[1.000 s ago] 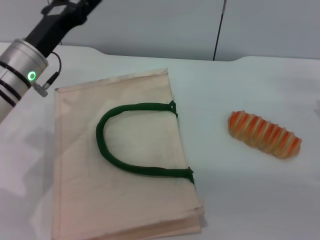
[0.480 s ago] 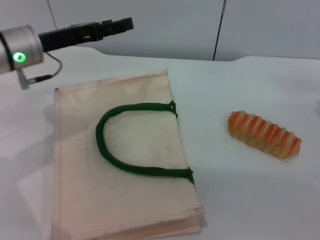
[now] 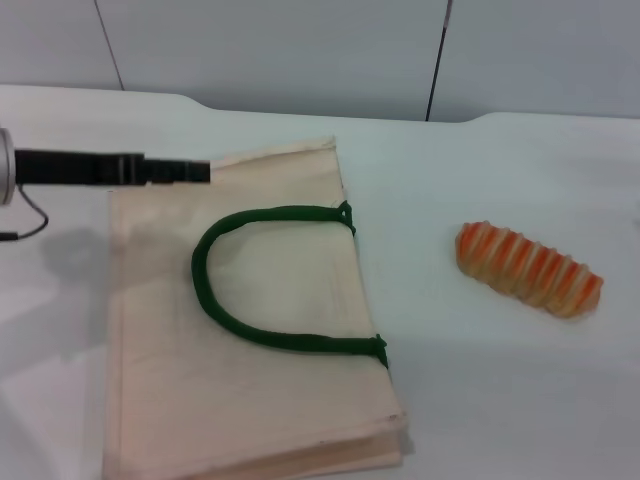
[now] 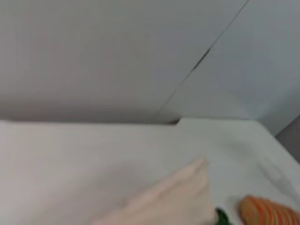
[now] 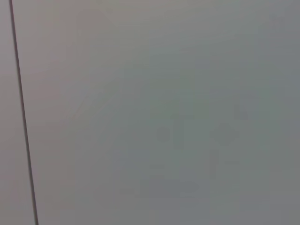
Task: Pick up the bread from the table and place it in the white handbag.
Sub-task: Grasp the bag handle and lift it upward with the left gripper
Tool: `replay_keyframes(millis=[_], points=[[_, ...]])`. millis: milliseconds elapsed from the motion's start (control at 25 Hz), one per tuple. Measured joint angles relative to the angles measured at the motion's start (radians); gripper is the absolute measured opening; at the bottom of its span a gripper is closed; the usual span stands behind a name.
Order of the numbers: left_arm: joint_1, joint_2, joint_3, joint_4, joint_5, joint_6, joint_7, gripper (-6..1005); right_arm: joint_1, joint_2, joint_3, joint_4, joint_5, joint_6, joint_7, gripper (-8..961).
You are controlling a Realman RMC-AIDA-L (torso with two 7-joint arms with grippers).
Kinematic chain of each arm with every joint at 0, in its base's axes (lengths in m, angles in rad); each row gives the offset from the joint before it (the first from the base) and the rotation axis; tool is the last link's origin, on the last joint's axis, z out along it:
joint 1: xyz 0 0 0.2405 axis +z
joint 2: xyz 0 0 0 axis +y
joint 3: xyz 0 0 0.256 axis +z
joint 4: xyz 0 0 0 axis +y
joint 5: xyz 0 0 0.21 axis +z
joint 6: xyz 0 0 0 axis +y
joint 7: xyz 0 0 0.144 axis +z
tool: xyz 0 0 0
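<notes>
The bread (image 3: 529, 269) lies slantwise, well right of the left hand (image 3: 190, 171), whose grip I cannot tell.

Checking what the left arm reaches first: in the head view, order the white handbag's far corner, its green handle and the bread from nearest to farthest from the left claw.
From the left claw:
1. Green handle, mid-bag, below the tip.
2. White handbag, far corner, well right of the tip.
3. Bread, far to the robot's right on the table.

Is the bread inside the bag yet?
No. The bread lies out on the table, apart from the flat white handbag; nothing holds it.
</notes>
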Motion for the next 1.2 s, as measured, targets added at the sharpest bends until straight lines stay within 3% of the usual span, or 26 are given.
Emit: replay_keyframes(millis=[280,600,1200], points=[[0.003,-0.004,0.000,0.007,0.061,-0.023,-0.005,879,0.002,-0.001,0.000,-0.002,0.000,-0.004,0.016,893],[-0.051,-0.010,0.000,0.092,0.195,-0.144,-0.011,878,0.007,0.000,0.000,-0.002,0.000,-0.005,0.017,893],[-0.080,-0.012,-0.002,0.202,0.234,-0.270,-0.037,860,0.013,0.000,0.000,-0.002,0.000,-0.005,0.017,893]])
